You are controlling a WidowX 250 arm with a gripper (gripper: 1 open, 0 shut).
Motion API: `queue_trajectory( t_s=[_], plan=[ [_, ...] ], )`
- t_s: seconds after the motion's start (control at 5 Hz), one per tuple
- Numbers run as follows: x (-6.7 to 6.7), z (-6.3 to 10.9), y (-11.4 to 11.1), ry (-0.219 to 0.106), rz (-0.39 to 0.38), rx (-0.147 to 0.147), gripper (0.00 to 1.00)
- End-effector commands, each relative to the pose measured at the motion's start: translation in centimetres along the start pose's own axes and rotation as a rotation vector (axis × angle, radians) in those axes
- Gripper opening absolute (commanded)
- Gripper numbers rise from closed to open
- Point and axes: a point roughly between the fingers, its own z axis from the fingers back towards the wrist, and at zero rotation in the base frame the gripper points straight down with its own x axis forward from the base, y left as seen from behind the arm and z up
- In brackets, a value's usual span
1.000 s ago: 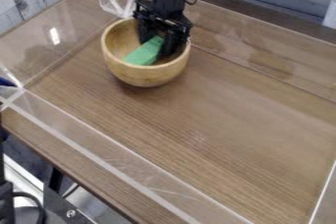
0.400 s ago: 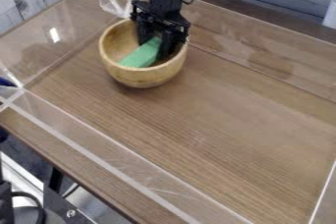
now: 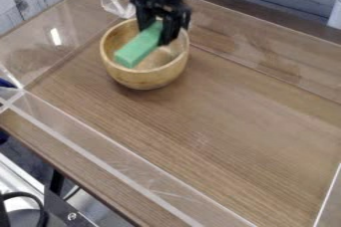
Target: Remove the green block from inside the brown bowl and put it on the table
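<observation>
Fingers [image 3: 162, 30] clamped on upper end of block [image 3: 139, 47], which hangs tilted, low end over bowl [image 3: 147, 70] interior. Risks: end-grip lets block pivot/slip; low end may snag rim moving toward desk [image 3: 226, 121].

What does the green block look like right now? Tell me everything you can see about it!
The green block is a plain, bright green bar, long and smooth, maybe plastic or painted wood. It is tilted, its upper end pinched by the black end effector, its lower end pointing down into the brown bowl. Whether that low end touches the bowl is unclear.
</observation>
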Motion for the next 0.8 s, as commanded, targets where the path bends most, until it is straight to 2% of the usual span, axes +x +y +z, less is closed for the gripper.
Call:
queue_trajectory(
  t_s=[0.0, 0.2, 0.6],
  plan=[
    [-0.2, 3.8, -1.1, -0.126, -0.042, -0.004, 0.00],
    [-0.9, 2.9, -2.9, -0.114, -0.117, -0.029, 0.00],
    [-0.5, 1.5, -7.9, -0.046, -0.192, -0.025, 0.00]
  ],
)
